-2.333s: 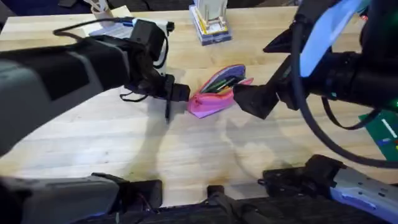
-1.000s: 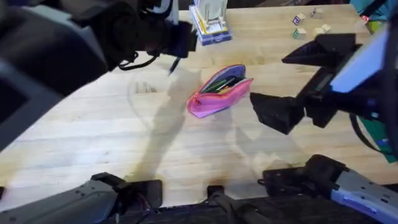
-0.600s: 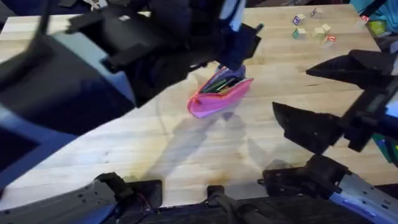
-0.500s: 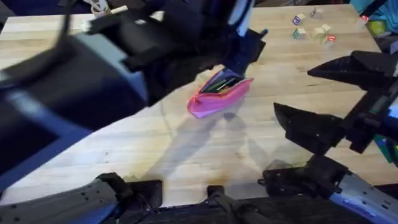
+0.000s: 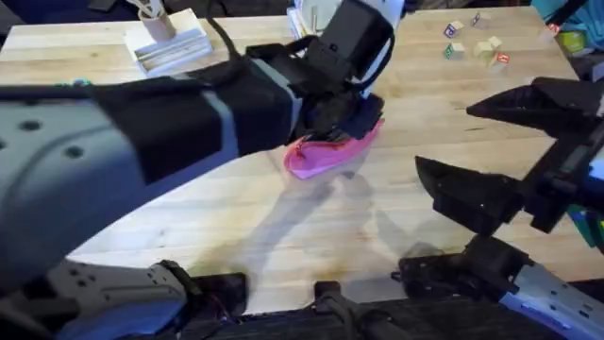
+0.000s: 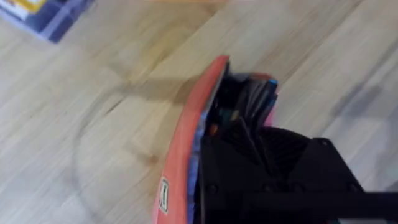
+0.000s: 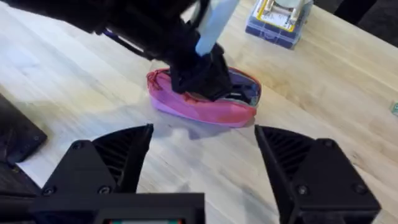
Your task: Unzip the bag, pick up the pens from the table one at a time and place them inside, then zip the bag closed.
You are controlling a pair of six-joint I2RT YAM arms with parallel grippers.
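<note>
The pink bag (image 5: 319, 162) lies unzipped in the middle of the table (image 5: 189, 217), its dark inside showing slim things in the left wrist view. My left gripper (image 5: 347, 119) reaches across and stands right over the bag's opening (image 6: 186, 130), fingers together on a black pen (image 6: 244, 127) whose tip points into the bag. In the right wrist view the left gripper (image 7: 200, 79) dips into the bag (image 7: 199, 111). My right gripper (image 7: 205, 165) hangs open and holds nothing, to the right of the bag and nearer the front edge (image 5: 491, 151).
A blue and yellow box (image 7: 277, 18) stands behind the bag. A white stack with a cup (image 5: 170, 42) sits at the back left, small coloured blocks (image 5: 477, 47) at the back right. The left arm's big body covers the left half of the overhead view.
The left gripper lifted the black pen from left of the bag and swung it over the bag's opening. The right gripper drew back from the bag toward the right.
</note>
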